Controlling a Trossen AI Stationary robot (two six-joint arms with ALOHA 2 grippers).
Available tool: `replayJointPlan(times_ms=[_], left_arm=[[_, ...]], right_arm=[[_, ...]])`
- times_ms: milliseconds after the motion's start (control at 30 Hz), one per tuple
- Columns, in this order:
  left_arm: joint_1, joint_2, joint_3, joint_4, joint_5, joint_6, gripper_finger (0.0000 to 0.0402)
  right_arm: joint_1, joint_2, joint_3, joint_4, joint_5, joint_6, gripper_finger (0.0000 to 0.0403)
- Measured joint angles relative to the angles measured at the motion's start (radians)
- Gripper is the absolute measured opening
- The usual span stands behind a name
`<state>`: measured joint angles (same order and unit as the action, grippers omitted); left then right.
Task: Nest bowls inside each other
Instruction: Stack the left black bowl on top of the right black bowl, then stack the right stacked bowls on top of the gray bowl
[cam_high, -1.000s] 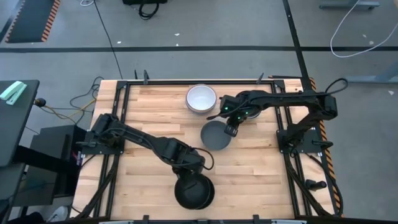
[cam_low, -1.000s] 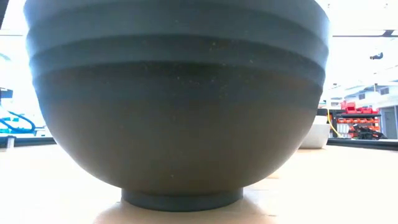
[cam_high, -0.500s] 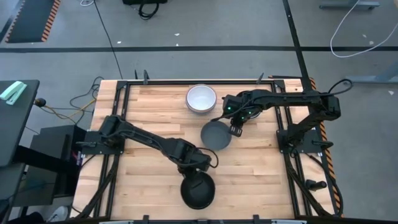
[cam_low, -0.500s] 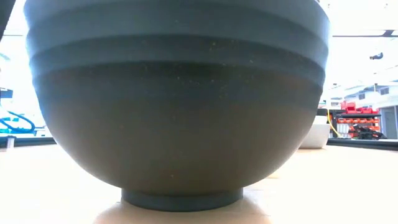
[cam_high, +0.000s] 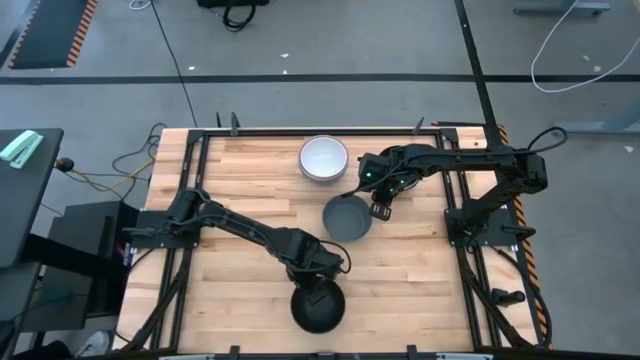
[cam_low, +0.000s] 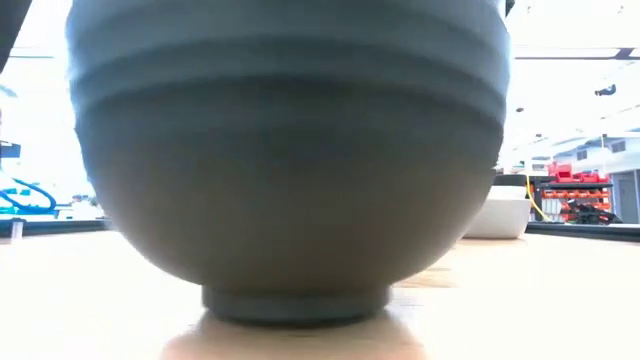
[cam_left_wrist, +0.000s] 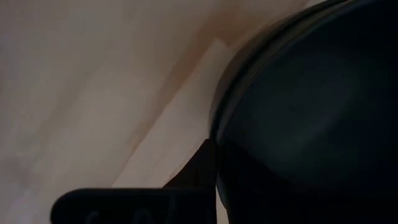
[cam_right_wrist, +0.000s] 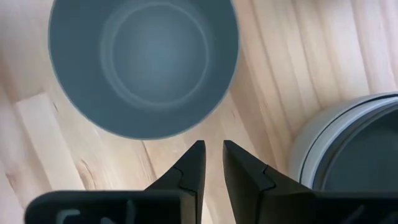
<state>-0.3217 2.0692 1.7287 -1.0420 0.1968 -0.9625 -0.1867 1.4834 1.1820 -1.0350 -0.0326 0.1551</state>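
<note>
High view: dark grey bowl (cam_high: 346, 218) at counter (cam_high: 240, 180) centre, white bowl (cam_high: 324, 158) behind it, black bowl (cam_high: 318, 306) in front.

Right wrist: right hand (cam_right_wrist: 212, 163) nearly closed, empty.

Left wrist: left hand (cam_left_wrist: 208, 186) at the black bowl's rim; it is shut.

Likely light, stiff, slick plastic; take by the rim.

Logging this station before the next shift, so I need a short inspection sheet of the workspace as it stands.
Surface: wooden table, bare slats.
Job's things: white bowl stack at the far edge; dark grey bowl mid-table; black bowl at the near edge.
Clutter: nothing seen.
Grippers: left gripper on the black bowl's rim; right gripper beside the dark grey bowl, fingers nearly together, empty.
Cables: wires off the table's left side.
Surroundings: grey floor, no person.
</note>
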Motion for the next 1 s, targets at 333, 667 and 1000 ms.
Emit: replayJointPlan(times_ms=[333, 667, 1000], left_arm=[[0.02, -0.005, 0.072, 0.019, 0.014, 0.002, 0.007], [0.048, -0.009, 0.258, -0.086, -0.042, 0.108, 0.009], [0.103, -0.009, 0.315, -0.279, -0.122, 0.204, 0.0071]], right_arm=[[-0.068, 0.0, 0.0, -0.107, 0.014, -0.057, 0.0064], [-0.144, 0.0, 0.0, -0.177, 0.014, -0.151, 0.0065], [-0.262, 0.0, 0.0, -0.176, 0.014, -0.239, 0.0093]])
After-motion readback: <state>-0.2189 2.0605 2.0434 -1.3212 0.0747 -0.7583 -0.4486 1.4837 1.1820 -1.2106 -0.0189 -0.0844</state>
